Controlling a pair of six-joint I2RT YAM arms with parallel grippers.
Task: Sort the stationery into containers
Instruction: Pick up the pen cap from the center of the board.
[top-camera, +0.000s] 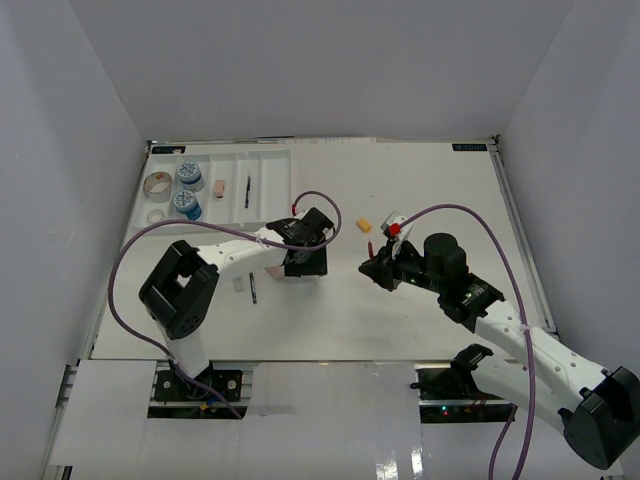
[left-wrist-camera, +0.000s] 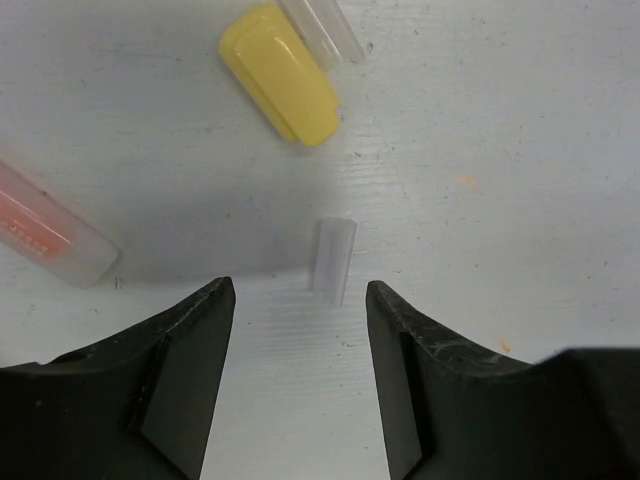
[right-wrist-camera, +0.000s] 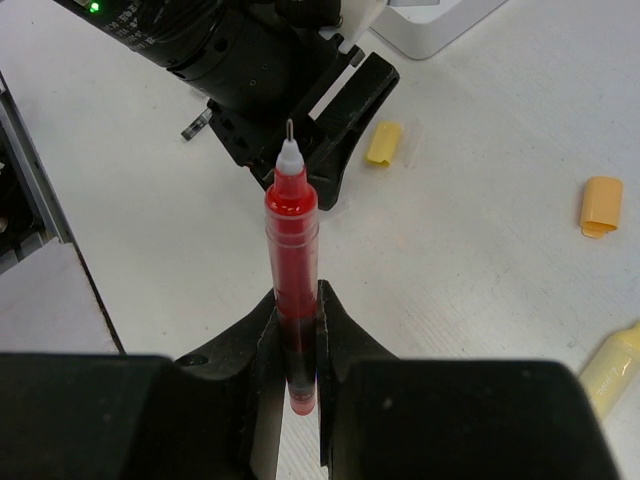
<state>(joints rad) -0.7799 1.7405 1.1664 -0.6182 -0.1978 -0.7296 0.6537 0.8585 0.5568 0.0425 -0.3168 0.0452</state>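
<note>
The left gripper hangs low over the middle of the counter with its jaws apart and nothing between them. A short clear cap lies on the counter just ahead of the gap, lengthwise to the approach. To take it cleanly, advance until the cap is centred between the jaws, lower to the surface, then close across its narrow width, staying clear of the small yellow item beyond it. The right gripper has its jaws closed on the red pen, held off the counter right of centre. The pen has a translucent red barrel, a white cone and a fine bare metal tip, so it appears uncapped. The white tray sits at the far-left corner of the counter.
</note>
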